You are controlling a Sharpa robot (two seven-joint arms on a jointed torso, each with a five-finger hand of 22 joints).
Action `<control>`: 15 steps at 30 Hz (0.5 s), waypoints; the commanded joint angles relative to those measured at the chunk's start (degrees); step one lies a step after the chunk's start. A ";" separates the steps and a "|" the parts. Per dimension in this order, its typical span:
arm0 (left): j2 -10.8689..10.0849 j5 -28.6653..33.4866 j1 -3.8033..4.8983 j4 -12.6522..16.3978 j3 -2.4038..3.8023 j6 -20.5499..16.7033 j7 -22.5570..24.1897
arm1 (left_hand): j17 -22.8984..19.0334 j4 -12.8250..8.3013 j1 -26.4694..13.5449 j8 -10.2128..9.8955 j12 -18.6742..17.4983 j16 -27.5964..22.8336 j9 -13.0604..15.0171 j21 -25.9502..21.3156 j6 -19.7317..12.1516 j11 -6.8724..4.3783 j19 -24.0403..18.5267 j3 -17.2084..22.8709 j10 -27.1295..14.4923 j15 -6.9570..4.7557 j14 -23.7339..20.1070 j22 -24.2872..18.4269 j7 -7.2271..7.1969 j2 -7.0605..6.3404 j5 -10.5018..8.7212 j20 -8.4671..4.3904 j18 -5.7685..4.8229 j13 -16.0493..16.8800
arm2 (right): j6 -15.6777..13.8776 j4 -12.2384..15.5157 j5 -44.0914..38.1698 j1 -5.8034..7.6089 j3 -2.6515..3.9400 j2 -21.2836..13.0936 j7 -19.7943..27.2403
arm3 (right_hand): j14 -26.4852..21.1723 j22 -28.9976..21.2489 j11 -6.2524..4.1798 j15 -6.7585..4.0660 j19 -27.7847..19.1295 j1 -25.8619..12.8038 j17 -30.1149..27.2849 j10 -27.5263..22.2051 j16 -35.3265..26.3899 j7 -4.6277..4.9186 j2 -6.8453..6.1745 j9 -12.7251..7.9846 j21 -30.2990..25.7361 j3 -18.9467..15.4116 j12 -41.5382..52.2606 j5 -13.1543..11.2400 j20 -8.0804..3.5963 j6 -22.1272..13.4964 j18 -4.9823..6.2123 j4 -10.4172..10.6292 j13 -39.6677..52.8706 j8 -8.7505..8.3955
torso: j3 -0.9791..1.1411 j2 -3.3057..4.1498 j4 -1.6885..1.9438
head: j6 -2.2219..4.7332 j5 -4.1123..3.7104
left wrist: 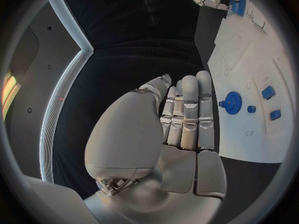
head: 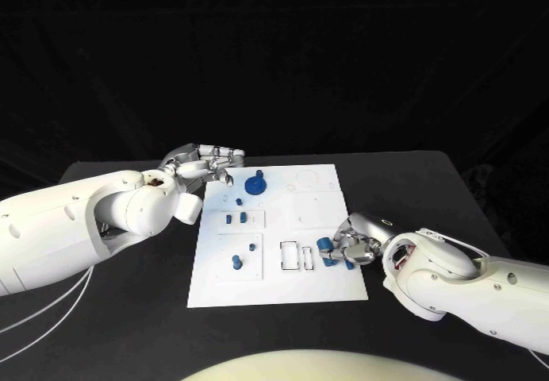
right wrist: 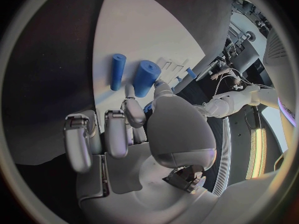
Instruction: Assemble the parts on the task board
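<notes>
A small blue part (head: 325, 242) appears to be pinched between thumb and fingers of the right hand (head: 349, 249) at the right edge of the task board (head: 326, 290), about halfway along that edge. In the right wrist view the fingers (right wrist: 132, 112) are seen curled over a bit of blue, with two blue cylinders (right wrist: 147, 78) lying on the board just beyond the fingertips. Whether the pinched piece is lifted clear of the board cannot be told.

The left hand (head: 210, 164) is held over the board's far left corner with its fingers straight, side by side and closed on nothing. A blue gear (head: 256, 185) stands just beside it, near the far edge. Further blue parts (head: 237, 217) are seated in recesses along the left half.

The step in hand is judged to be the picking of a part at the right edge. Next, a carry to a matching recess would be called for, with the piece turned to fit.
</notes>
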 commanded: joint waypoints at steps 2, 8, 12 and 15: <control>0.07 0.31 0.05 0.15 0.03 1.34 -0.01 | -0.05 0.31 -0.68 -0.06 0.14 -0.20 -0.10 -0.33 -0.42 -0.12 0.29 -0.53 -0.53 0.53 -0.03 -0.12 0.03 0.25 -0.11 0.22 0.26 0.07 | 4.57 -1.04 -1.87 -0.47 -0.01 0.69 -1.52 | 3.54 15.09 0.02 0.08 6.01 -0.61 2.55 -0.15 0.17 -0.17 0.24 0.25 0.31 -0.52 -0.06 -0.29 -0.11 -0.24 -0.37 -0.04 0.31 0.39 | 0.00 -0.04 0.01 | -0.18 0.52; -0.01 0.31 0.05 0.20 0.03 1.69 -0.16 | -0.04 0.45 -0.86 -0.06 0.16 -0.17 -0.12 -0.36 -0.46 -0.11 0.31 -0.68 -0.58 0.55 -0.02 -0.14 0.04 0.21 -0.12 0.24 0.27 0.09 | 6.45 -1.66 -2.68 -1.09 -0.01 1.35 -1.87 | 3.58 15.09 -0.26 -0.14 6.01 1.01 2.76 0.20 0.28 -0.48 0.48 1.29 0.31 -0.82 0.31 -0.17 -0.28 0.08 -0.37 -0.35 1.09 1.20 | 0.01 -0.06 0.00 | -0.18 0.60; -0.02 0.31 0.05 0.21 0.03 1.86 -0.17 | -0.04 0.46 -0.88 -0.06 0.17 -0.17 -0.12 -0.37 -0.47 -0.11 0.31 -0.70 -0.59 0.55 -0.02 -0.14 0.04 0.20 -0.12 0.24 0.27 0.09 | 5.84 -1.67 -3.22 -1.29 -0.01 1.49 -2.01 | 3.61 15.09 -0.38 -0.26 6.01 2.43 2.89 0.40 0.34 -0.61 0.65 2.05 0.31 -1.05 0.46 1.05 -0.40 0.03 -0.37 -0.42 1.58 1.67 | 0.00 -0.11 0.05 | -0.28 0.51; -0.03 0.31 0.05 0.21 0.03 1.93 -0.21 | -0.04 0.46 -0.88 -0.06 0.17 -0.17 -0.12 -0.37 -0.47 -0.11 0.31 -0.70 -0.59 0.55 -0.02 -0.14 0.04 0.20 -0.12 0.24 0.27 0.09 | 4.00 -1.35 -3.18 -1.34 -0.01 1.37 -1.91 | 3.66 15.09 -0.56 -0.40 6.01 3.11 3.12 1.00 0.46 -0.80 0.83 2.77 0.31 -1.39 1.19 3.35 -0.53 0.19 -0.37 -0.33 2.56 2.21 | 0.01 -0.10 0.03 | -0.25 0.58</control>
